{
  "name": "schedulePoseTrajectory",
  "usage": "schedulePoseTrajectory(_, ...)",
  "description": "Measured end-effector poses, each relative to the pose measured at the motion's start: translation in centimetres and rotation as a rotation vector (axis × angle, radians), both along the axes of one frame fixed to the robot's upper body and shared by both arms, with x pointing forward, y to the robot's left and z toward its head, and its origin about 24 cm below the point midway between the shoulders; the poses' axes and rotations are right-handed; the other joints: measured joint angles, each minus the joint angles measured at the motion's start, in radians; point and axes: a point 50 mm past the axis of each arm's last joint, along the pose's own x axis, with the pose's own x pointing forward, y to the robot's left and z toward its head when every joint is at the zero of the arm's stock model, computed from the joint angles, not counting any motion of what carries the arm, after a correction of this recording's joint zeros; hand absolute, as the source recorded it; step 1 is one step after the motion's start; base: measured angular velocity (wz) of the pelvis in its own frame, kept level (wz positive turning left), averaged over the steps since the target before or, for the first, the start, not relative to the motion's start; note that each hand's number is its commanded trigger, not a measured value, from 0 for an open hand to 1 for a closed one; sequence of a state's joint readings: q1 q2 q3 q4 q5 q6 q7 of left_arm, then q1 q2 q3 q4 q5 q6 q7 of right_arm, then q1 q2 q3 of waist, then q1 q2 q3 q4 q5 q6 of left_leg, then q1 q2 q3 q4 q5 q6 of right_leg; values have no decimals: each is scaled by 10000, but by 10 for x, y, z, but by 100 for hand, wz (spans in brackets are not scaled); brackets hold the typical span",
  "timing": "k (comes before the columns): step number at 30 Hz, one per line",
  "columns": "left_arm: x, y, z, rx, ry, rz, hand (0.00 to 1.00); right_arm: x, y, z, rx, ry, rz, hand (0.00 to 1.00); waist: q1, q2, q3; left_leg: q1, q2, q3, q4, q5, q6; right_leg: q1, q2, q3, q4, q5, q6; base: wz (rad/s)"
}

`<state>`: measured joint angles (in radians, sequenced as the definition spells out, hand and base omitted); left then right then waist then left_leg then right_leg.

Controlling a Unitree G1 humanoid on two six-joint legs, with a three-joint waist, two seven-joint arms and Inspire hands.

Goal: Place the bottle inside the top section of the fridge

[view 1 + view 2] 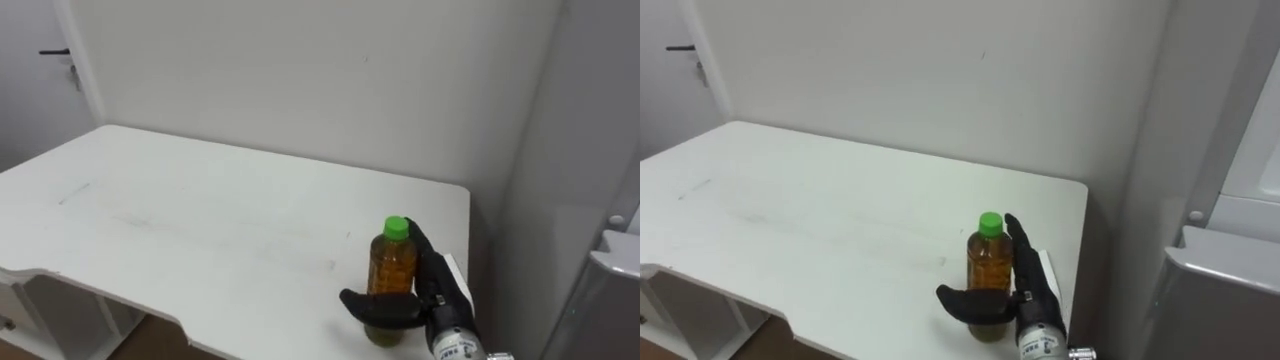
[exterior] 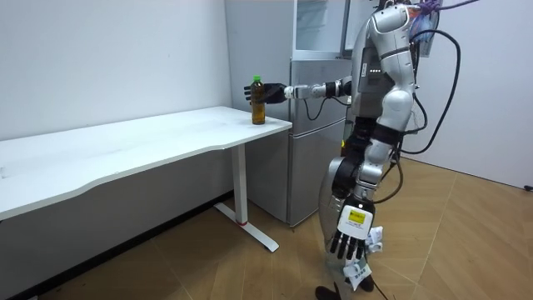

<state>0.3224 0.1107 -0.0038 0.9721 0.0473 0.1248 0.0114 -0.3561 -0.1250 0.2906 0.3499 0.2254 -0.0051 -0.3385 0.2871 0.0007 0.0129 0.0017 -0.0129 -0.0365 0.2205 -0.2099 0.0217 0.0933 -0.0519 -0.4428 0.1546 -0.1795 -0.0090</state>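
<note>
A clear bottle (image 1: 392, 270) of amber drink with a green cap stands upright near the right front corner of the white table (image 1: 200, 220). My right hand (image 1: 437, 290) comes in from the lower right and is open around it: the thumb curls across the bottle's lower front and the fingers lie against its far right side. In the room view I stand beside the fridge (image 2: 315, 125), right arm stretched out to the bottle (image 2: 258, 102) at the table's end. My left hand (image 2: 346, 239) hangs by my leg with relaxed fingers.
The grey fridge (image 1: 1230, 280) stands just right of the table, with a narrow gap between them. A white wall runs behind the table. A door with a dark handle (image 1: 55, 52) shows at the far left. Wooden floor lies below the table's front edge.
</note>
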Motion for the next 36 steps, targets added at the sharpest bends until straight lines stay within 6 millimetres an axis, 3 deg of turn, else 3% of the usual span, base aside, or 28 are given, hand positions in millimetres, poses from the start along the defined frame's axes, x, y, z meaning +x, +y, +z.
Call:
schedulePoseTrajectory(8, -6, -3, 1, -61, 146, 57, 0, 3, -4, -7, 232, 448, -318, 0, 211, 9, -15, -59, -16, -79, 82, 9, 11, 26, -21, -125, 11, -5, 9, 3)
schedulePoseTrajectory(23, -11, -5, 1, -26, 278, -25, 0, 8, -21, -16, 727, 1079, -1760, 0, 195, 86, 0, -663, -192, -515, 195, 168, 107, -436, -239, -573, 331, -24, 38, 10)
schedulePoseTrajectory(36, -10, -4, 1, 108, 228, 102, 0, 18, -21, -4, 747, 752, -1974, 0, 188, 127, 30, -833, -338, -584, 174, 251, 198, -594, -364, -736, 352, -45, 135, 2)
